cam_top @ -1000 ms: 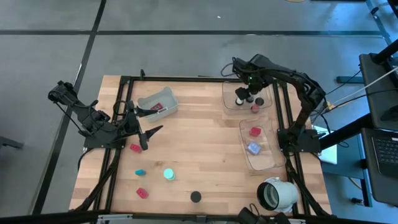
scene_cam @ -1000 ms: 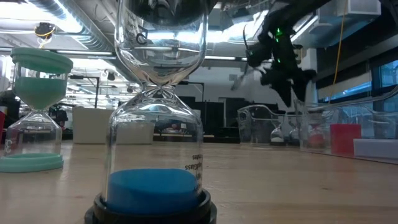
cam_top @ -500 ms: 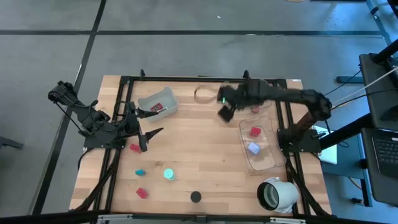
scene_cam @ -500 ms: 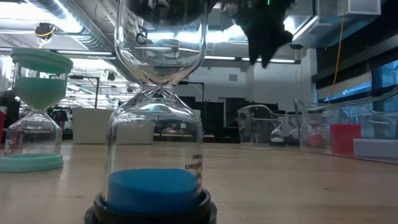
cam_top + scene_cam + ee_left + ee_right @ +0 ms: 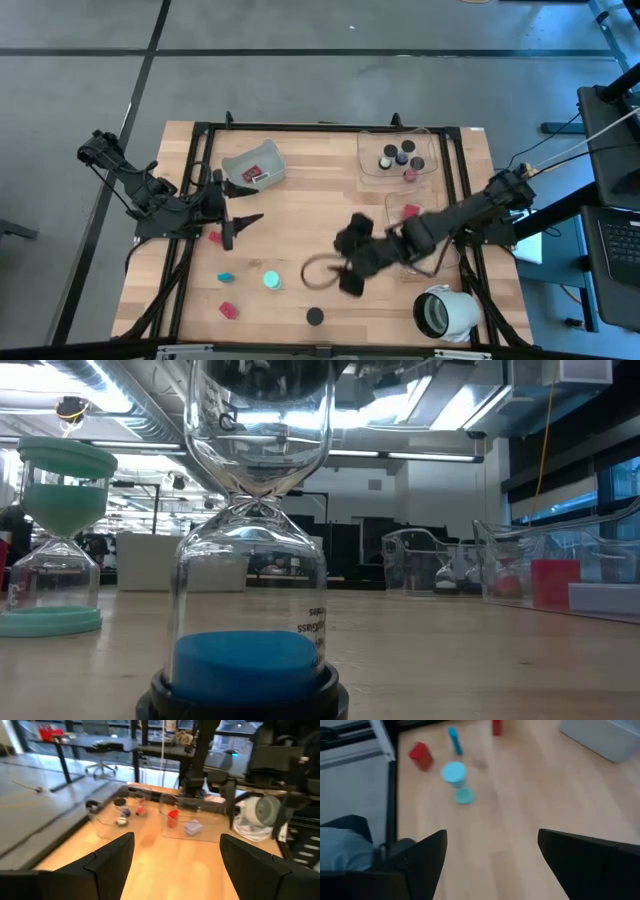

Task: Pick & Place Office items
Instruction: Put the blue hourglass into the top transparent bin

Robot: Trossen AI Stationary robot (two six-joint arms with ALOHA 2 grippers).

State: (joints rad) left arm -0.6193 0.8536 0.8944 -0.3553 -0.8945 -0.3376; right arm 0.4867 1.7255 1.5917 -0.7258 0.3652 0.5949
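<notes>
On the wood in the high view lie a red block (image 5: 217,237), a teal bit (image 5: 226,277), a teal-capped hourglass piece (image 5: 271,281), another red block (image 5: 229,310) and a black round cap (image 5: 315,316). Black caps (image 5: 405,148) and a red bit (image 5: 409,175) sit in the far clear tray. A red block (image 5: 410,211) sits in the nearer clear tray. My right gripper (image 5: 346,280) (image 5: 492,850) is open, above the wood right of the hourglass piece (image 5: 455,772). My left gripper (image 5: 236,226) (image 5: 177,850) is open, just right of the first red block.
A grey tray (image 5: 253,165) holding a red piece stands at the far left. A big white hollow cylinder (image 5: 445,312) lies at the near right corner. The clear trays (image 5: 432,262) line the right side. Two hourglasses (image 5: 250,660) (image 5: 55,530) fill the low view.
My right arm has swung from above the far clear tray toward the table's left, then toward the near edge, and now reaches over the middle of the table near the hourglass piece. It has left the low view. The left arm has moved a little and the items have stayed put.
</notes>
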